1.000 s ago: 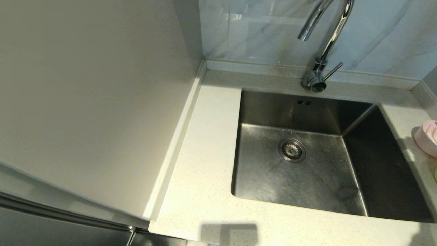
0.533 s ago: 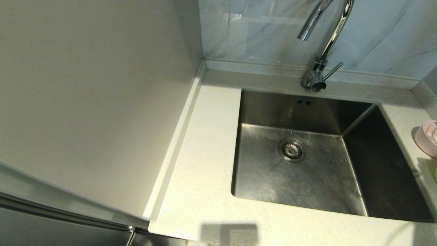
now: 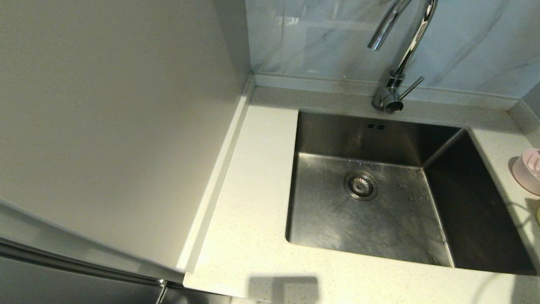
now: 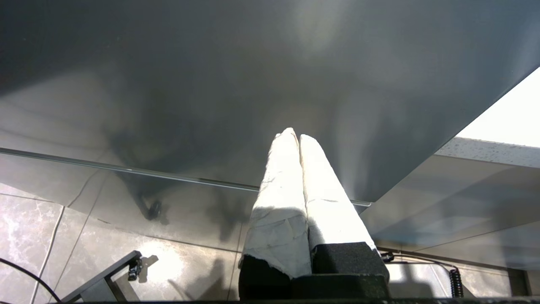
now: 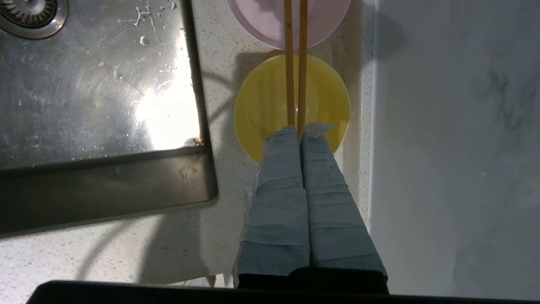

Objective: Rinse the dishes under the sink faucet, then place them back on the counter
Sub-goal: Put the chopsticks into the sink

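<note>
Right gripper (image 5: pixel 300 128) hung above the counter (image 5: pixel 126 236) on the sink's right side, w/ its taped fingers (image 5: pixel 278 190) pressed together and nothing between them; its tips sat over the near rim of the yellow bowl (image 5: pixel 261 105) in the right wrist view. Two wooden chopsticks (image 5: pixel 295 63) lay side by side across that bowl and on over the pink bowl (image 5: pixel 257 21) just beyond it, so both bowls carried them like a bridge. In the head view only the pink bowl (image 3: pixel 525 171) showed, at the far right edge of the counter (image 3: pixel 253 211), well apart from the faucet (image 3: pixel 394 71); the sink (image 3: pixel 379 211) held no dishes, and no water ran from the spout. Left gripper (image 4: pixel 297 137) was parked low beside the cabinet front, clenched on nothing. Judgement: chopsticks are light, stiff, thin and prob. smooth, so they'd roll or scissor apart if pinched at one end; best taken together near mid-length, where they span the gap btwn bowl rims. Bowls look small, light, hard-walled, likely slick once wet; a rim pinch, one finger inside and one outside, seems the only workable hold, and lifting a bowl first would tip the sticks off.
</note>
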